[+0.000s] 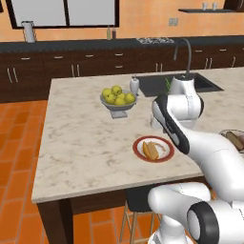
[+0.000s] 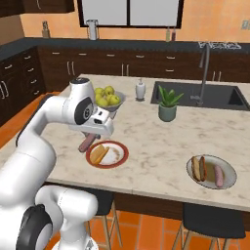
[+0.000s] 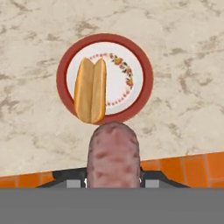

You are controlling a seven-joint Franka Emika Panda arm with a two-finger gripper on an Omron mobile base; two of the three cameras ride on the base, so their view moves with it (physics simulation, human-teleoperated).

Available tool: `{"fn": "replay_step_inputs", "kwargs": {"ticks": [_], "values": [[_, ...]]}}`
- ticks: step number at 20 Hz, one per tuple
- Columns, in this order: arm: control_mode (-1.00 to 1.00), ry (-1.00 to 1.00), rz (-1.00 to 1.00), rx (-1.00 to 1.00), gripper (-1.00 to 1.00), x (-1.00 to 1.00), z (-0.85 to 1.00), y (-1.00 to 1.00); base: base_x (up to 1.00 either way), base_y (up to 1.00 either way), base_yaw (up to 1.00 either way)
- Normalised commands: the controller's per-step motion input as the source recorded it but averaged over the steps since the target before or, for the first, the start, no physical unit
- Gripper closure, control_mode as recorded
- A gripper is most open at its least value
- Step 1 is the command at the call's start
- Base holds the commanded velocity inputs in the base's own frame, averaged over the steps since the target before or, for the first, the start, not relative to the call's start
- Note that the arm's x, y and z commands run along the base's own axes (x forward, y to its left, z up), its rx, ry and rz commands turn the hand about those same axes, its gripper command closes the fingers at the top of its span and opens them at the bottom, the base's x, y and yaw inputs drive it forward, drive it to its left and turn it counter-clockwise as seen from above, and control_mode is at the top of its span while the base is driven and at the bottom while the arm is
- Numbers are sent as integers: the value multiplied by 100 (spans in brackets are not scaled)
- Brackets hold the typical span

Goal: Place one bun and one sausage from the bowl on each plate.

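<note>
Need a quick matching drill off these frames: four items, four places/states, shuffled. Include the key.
Items:
1. sausage
2. bun
3. potted plant
4. apples

Places/states:
A. in the grey pedestal bowl
B. held in the gripper
C. lying on the red-rimmed plate
D. on the counter beside the sink

Pairs: 1-B, 2-C, 3-D, 4-A

**Island counter: what's sitting on it**

Marble-look island counter [image 2: 161, 141], sink [image 2: 195, 95] inset at the far side. Directly on it: red-rimmed plate [image 2: 119, 158] near the front edge, grey plate [image 2: 229, 171] well apart toward the right, pedestal bowl of apples [image 1: 118, 106], white soap dispenser [image 2: 140, 90], potted plant [image 2: 167, 105] just beside the sink.
</note>
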Motion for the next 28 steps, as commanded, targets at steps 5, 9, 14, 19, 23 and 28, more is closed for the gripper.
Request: {"fn": "replay_step_inputs", "kwargs": {"ticks": [5,9,14,19,23,28], "values": [[-100,0,0,0,100,65,-5,-1,11,-3,0],[-100,0,0,0,100,89,-43,-37,0,0,0],[-100,0,0,2,100,34,-77,-38,0,0,0],[-100,1,0,0,100,37,-39,1,0,0,0],[-100,0,0,0,100,12,-36,0,0,0,0],[-100,0,0,0,100,0,-35,0,0,0,0]]}}
